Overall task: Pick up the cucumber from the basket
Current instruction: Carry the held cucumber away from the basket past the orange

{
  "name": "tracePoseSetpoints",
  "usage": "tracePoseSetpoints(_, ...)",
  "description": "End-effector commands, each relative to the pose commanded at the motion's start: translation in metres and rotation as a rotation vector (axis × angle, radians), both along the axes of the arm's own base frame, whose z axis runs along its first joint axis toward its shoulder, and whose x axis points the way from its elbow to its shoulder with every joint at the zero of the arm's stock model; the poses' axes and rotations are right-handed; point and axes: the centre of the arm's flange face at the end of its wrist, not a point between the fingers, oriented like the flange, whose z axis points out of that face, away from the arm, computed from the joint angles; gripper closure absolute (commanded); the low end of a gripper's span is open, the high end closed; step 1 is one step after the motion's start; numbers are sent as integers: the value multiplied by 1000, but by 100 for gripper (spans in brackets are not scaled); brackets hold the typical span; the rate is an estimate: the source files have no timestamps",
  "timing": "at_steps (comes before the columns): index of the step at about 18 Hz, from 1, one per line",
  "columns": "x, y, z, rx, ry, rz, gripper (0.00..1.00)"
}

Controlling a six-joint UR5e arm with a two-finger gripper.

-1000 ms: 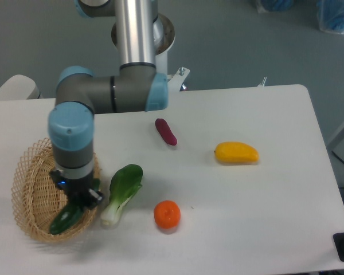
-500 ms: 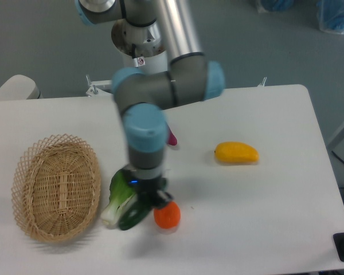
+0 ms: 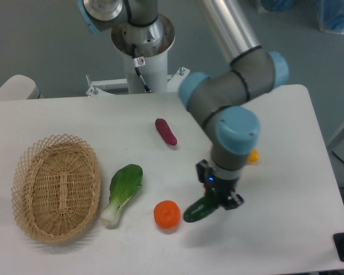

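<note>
Gripper [image 3: 217,197] has jaws clamped on the cucumber [image 3: 198,210], dark green, glossy, sausage-shaped w/ rounded ends, tilted w/ its low end to the left. It's over the table [image 3: 286,172], just right of the orange [image 3: 167,213], well apart from the basket [image 3: 24,183] at far left.

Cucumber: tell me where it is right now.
The cucumber is held in the gripper, right of the orange fruit, far from the basket.

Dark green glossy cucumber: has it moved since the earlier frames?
Yes. The dark green glossy cucumber, held in the claw, has left the oval wicker basket and travelled right, now past the round orange fruit.
</note>
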Motion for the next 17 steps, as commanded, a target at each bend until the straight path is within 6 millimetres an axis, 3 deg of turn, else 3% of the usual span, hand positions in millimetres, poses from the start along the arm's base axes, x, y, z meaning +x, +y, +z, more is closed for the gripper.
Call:
tracePoseSetpoints(5,-32,-1,-13,-2,18,-71,100)
tracePoseSetpoints(9,-56,-22,-20,-2,15,-121,100)
tracePoseSetpoints(12,-61,-26,-31,-9,6,-128,100)
tracePoseSetpoints(17,-60,-26,-32,-15,7,-130,100)
